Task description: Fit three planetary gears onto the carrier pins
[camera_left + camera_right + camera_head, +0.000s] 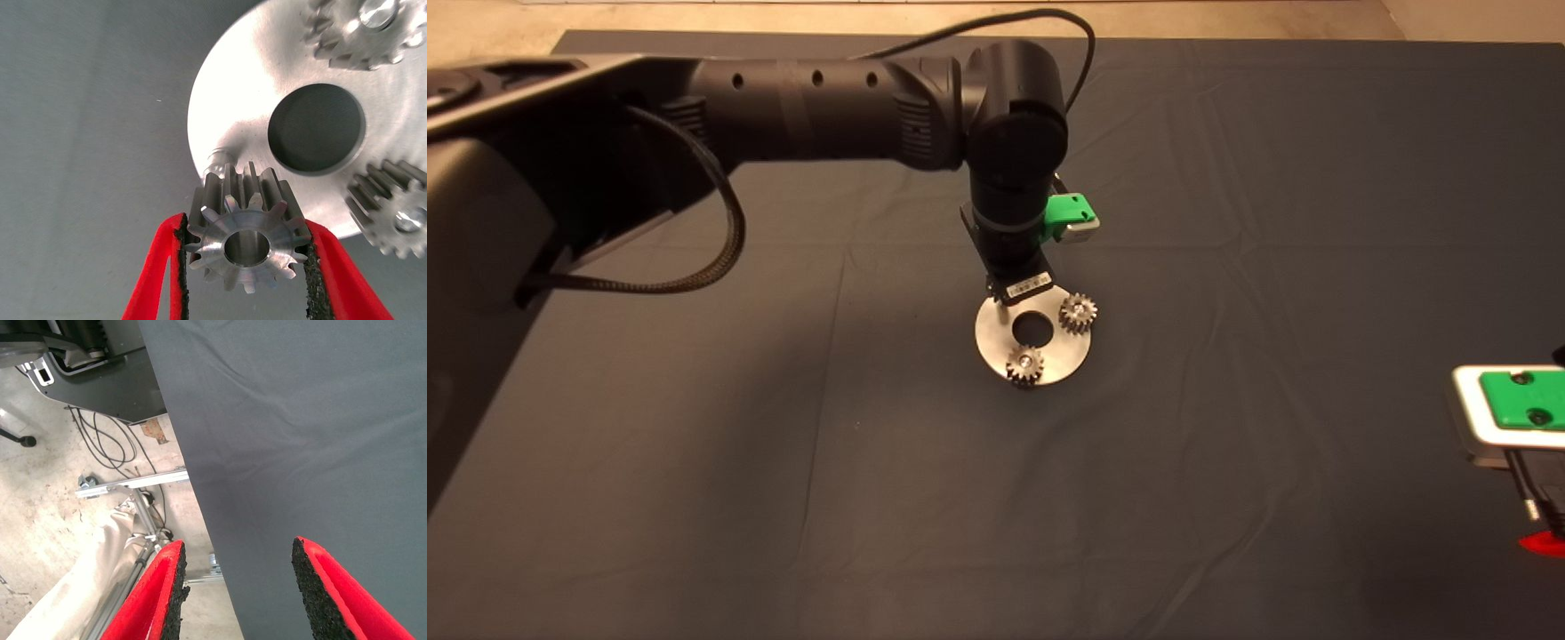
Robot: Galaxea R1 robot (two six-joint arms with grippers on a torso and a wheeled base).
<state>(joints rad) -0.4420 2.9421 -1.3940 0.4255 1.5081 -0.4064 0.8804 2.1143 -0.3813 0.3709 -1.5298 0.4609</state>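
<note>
A flat round silver disc (996,342) with a central hole lies mid-mat. Two planetary gears sit on its carrier pins: one at the front (1025,365), one at the right (1078,313). The third pin (1007,312) at the disc's left rear is bare and also shows in the left wrist view (219,160). My left gripper (244,250) is shut on the third gear (245,243), held just above and beside that bare pin. In the head view the left wrist hides this gear. My right gripper (237,587) is open and empty, parked at the mat's right edge (1516,413).
The dark mat (1227,222) covers the table around the disc. In the right wrist view, cables (110,443) and a metal frame (133,483) lie on the floor past the mat's edge.
</note>
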